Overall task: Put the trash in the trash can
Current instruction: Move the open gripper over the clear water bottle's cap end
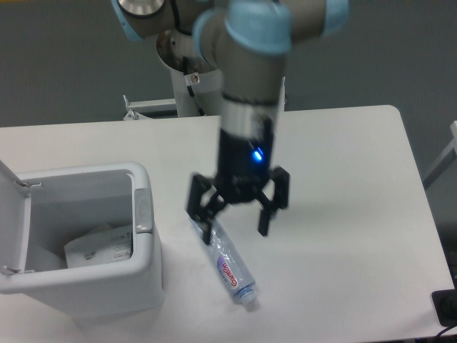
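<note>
Gripper [234, 229] hangs wide open over the table [343, 179], its left finger [206, 232] high above the crushed bottle's [228, 264] upper end; the packet [96, 246] lies inside the open trash can [146, 271].

The bottle's [227, 263] upper end is behind the gripper [235, 230] — there is no contact. The packet [98, 243] lies partly hidden behind the bin's [107, 293] wall. The bin's lid is cut off at the left edge — the arm is motion-blurred.

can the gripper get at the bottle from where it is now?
Probably yes. The gripper is open high over the bottle, nothing lies between them, and the table around it is bare.
</note>
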